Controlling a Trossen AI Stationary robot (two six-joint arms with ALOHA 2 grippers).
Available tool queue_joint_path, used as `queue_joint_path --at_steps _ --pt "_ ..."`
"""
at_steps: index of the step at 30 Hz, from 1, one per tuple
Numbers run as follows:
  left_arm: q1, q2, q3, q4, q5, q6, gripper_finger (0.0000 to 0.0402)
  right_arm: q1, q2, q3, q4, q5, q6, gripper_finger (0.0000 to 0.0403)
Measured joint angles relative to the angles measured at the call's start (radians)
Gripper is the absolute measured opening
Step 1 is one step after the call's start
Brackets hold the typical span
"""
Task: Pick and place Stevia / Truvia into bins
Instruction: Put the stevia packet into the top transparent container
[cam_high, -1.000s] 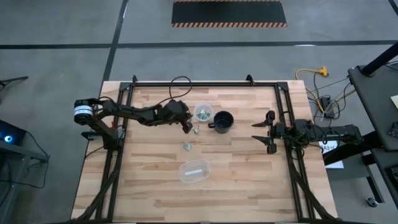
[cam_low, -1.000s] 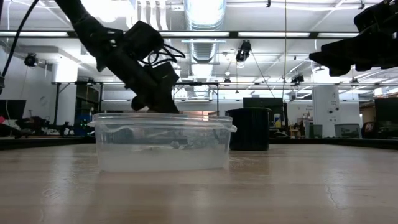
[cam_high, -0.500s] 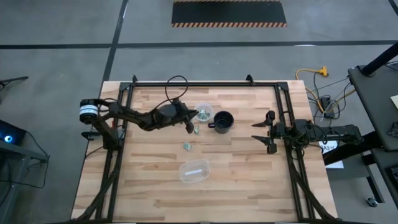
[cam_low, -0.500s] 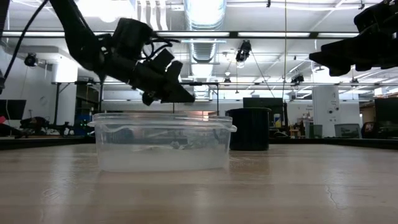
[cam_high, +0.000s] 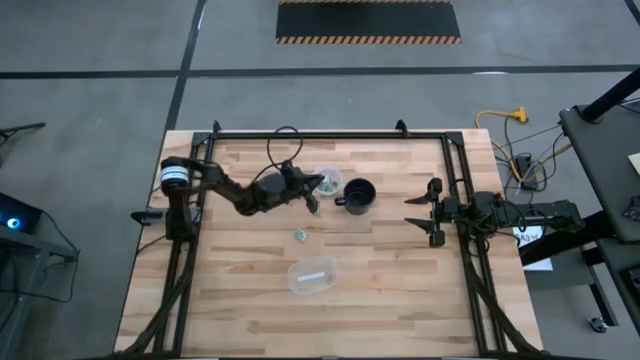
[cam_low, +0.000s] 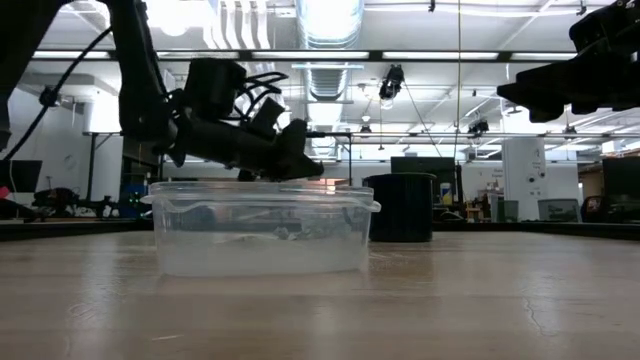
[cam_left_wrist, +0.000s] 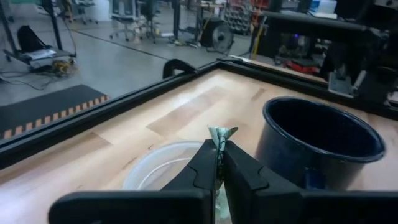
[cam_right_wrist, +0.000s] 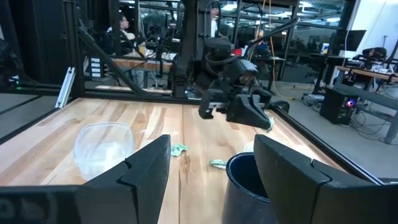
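We see the table (cam_high: 240, 300) with a tub (cam_high: 312, 276) at its near side, a mug (cam_high: 359, 194) toward the far side, and the cup (cam_high: 326, 180) just beside the mug. The cup already holds a few packets, so we judge the task partly done. Our left gripper (cam_left_wrist: 219, 149) hangs beside the cup's rim, clamped tight on one packet (cam_left_wrist: 220, 135) whose end sticks up between the fingers; we take the drop into the cup to be the step in hand. One loose packet (cam_high: 299, 235) lies on the wood between cup and tub, and the right wrist view shows another (cam_right_wrist: 217, 163) near the mug. Our right gripper (cam_high: 420, 212) waits part open and empty at the right edge.
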Motion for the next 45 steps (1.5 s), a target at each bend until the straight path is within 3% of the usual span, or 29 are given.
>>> queue_joint_path --at_steps 11,19,45 --pt "-0.010 0.126 0.000 0.250 -0.030 -0.002 0.0000 0.000 0.000 0.000 0.000 0.000 0.000 0.0221" --pt "-0.040 0.215 -0.001 0.422 -0.132 -0.002 0.0000 0.000 0.000 0.000 0.000 0.000 0.000 0.0221" --pt "-0.040 0.239 0.026 0.384 -0.121 -0.024 0.0015 0.000 0.000 0.000 0.000 0.000 0.000 0.0221"
